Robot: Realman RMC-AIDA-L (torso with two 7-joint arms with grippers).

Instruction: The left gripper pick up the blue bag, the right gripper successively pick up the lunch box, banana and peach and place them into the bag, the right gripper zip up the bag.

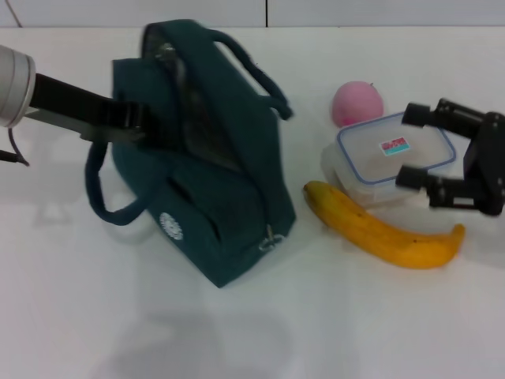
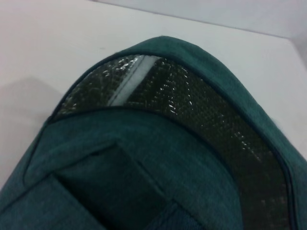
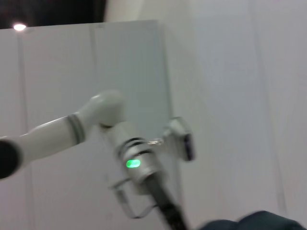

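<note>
The blue bag [image 1: 207, 170] stands tilted on the white table at centre left, its mouth gaping and showing the silver foil lining [image 2: 192, 91]. My left gripper [image 1: 132, 118] reaches in from the left and is shut on the bag's upper rim. To the right lies the lunch box [image 1: 371, 170] with its blue-rimmed lid. My right gripper [image 1: 404, 148] is open in the air well above the box. The pink peach [image 1: 357, 103] sits just behind the box. The banana [image 1: 387, 233] lies in front of it.
The bag's metal zip pull [image 1: 271, 239] hangs at its near right corner, close to the banana's tip. One rope handle [image 1: 106, 201] droops to the left. The right wrist view shows the left arm's silver section [image 3: 136, 163] against a wall.
</note>
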